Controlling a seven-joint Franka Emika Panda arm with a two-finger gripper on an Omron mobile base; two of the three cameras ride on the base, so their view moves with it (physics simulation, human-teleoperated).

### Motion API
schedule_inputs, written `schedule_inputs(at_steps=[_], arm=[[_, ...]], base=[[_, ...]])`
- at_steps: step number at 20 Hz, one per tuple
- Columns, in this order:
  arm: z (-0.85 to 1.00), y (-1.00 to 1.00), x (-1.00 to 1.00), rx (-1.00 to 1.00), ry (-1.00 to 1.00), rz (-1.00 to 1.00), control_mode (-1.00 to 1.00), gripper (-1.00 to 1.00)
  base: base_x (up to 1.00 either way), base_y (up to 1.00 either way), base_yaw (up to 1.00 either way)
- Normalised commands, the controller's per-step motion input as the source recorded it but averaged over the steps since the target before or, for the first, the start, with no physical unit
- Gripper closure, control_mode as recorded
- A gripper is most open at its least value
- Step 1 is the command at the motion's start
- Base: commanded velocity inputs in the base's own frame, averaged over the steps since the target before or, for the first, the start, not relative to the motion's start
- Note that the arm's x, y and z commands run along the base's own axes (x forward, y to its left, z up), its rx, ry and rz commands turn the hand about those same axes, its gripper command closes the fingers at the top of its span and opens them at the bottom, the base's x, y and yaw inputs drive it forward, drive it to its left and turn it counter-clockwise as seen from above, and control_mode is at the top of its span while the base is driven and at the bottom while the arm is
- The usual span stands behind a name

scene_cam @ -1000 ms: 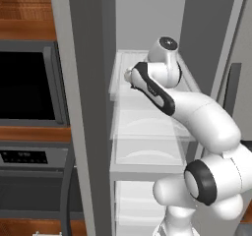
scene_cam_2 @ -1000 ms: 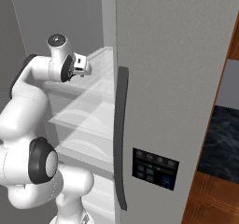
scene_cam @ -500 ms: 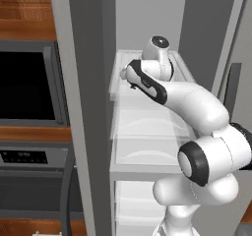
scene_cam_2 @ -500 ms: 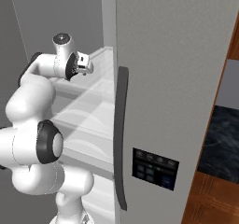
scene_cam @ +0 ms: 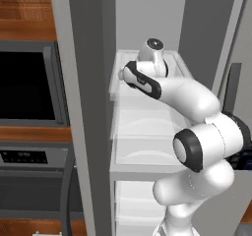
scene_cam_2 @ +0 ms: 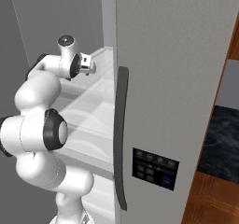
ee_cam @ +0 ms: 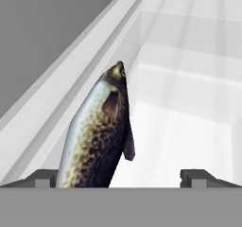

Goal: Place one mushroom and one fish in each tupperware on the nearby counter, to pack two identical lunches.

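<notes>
A fish (ee_cam: 97,136) with a silvery belly and dark speckled flank lies in the hand view, along the left wall of a white fridge shelf (ee_cam: 189,126). My gripper (ee_cam: 120,178) is open. Its left fingertip (ee_cam: 45,178) is beside the fish's near end, and the right fingertip (ee_cam: 196,178) stands well clear of it. In the base views the gripper (scene_cam_2: 89,67) reaches into the upper shelf (scene_cam: 172,65) of the open fridge. A strip of black marble counter (scene_cam_2: 219,143) shows at the far right. The mushroom and the tupperware are out of view.
The open fridge door (scene_cam: 81,112) stands on the left, with a black microwave (scene_cam: 24,80) behind it. The shut grey door (scene_cam_2: 177,78), with a dark handle (scene_cam_2: 120,139) and a control panel (scene_cam_2: 154,168), stands close on the right. White drawers (scene_cam: 142,132) sit below the shelf.
The arm has swung further into the fridge and the hand has shifted left along the upper shelf. The jaws have stayed open.
</notes>
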Motion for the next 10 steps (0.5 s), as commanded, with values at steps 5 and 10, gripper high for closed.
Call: schedule_inputs(at_steps=[5,10], arm=[[-0.11,0.05,0.24,-0.01,0.00,0.00,-1.00,-1.00],[-0.21,-0.16,0.00,0.00,0.00,0.00,-1.00,-1.00]], base=[[0.00,0.00,0.00],[0.00,0.00,0.00]])
